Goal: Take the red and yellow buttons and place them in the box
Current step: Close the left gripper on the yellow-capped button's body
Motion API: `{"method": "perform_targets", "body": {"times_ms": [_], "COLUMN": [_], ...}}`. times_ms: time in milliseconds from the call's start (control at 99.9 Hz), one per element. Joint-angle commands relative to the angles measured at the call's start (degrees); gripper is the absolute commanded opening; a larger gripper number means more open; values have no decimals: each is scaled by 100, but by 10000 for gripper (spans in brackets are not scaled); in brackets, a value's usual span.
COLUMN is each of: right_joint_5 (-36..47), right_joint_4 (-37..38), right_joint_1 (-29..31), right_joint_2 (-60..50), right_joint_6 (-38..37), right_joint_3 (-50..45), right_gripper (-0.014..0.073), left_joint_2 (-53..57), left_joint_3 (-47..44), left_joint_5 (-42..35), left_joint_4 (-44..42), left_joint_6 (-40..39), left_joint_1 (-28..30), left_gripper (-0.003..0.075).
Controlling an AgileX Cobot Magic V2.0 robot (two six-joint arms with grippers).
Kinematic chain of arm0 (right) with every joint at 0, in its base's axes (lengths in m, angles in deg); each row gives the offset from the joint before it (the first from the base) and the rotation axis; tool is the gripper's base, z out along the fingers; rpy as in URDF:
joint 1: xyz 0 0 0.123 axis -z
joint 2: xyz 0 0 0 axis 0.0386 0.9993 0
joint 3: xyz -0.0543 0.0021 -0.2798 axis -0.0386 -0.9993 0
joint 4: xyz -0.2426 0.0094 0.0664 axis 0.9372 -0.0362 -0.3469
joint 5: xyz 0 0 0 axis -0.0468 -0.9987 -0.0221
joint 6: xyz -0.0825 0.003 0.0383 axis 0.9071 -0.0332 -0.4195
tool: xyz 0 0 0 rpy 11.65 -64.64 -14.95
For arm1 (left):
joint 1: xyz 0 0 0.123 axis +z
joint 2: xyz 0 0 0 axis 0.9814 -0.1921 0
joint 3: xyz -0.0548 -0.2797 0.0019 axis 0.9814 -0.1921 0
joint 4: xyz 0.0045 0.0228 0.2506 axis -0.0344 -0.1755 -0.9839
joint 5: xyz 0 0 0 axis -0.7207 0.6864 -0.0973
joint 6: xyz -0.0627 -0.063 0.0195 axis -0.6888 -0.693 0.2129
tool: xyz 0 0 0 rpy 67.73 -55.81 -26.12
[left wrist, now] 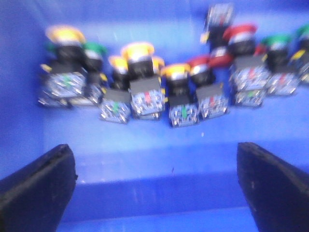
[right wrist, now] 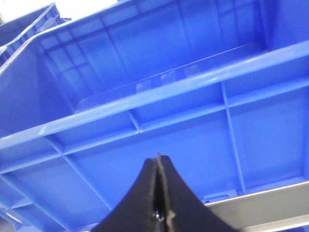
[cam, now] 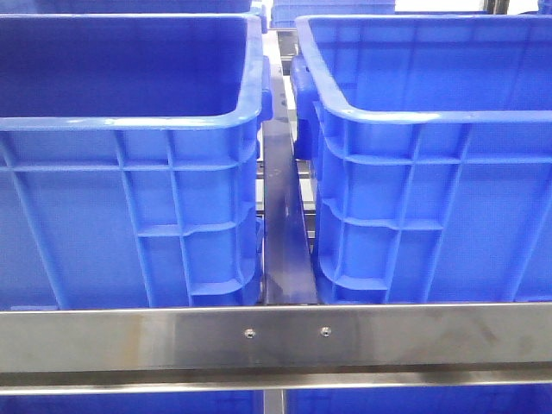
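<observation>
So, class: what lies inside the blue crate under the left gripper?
Push buttons with yellow, red and green caps lie clustered on the crate floor under the open left gripper. Blur hides finer details.

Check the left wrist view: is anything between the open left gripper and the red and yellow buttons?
Nothing visible does. The left gripper is open over bare blue bin floor, and the yellow button and red button lie in a row beyond it, packed among green-capped ones.

This looks like a factory or warehouse parts station: two big ribbed blue plastic crates (cam: 129, 198) (cam: 431, 190) fill the frame side by side behind a bolted steel rail (cam: 276, 336) along the bottom, and one bin holds loose industrial push-button switches (left wrist: 145, 82).
</observation>
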Motion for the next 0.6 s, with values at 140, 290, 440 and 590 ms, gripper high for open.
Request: {"method": "perform_targets", "body": {"times_ms": [140,290,440,590], "right_joint_5": [451,451,451,451], "right_joint_4": [48,48,48,48], "right_joint_1": [33,33,33,33], "right_joint_2": [-70,-70,-70,-70], "right_joint_6": [34,34,34,34], "right_joint_3": [159,159,159,159], "right_gripper": [-65,-65,-65,-65], "left_joint_2": [-1216,-1838,-2313,-2733], "left_joint_3": [1130,1514,1834,2096], "left_joint_5": [637,652,563,512], "left_joint_4": [51,51,51,51], "left_joint_6": [-46,-49,-49,-49], "left_joint_1": [17,17,17,17], "left_gripper": [639,639,638,639]}}
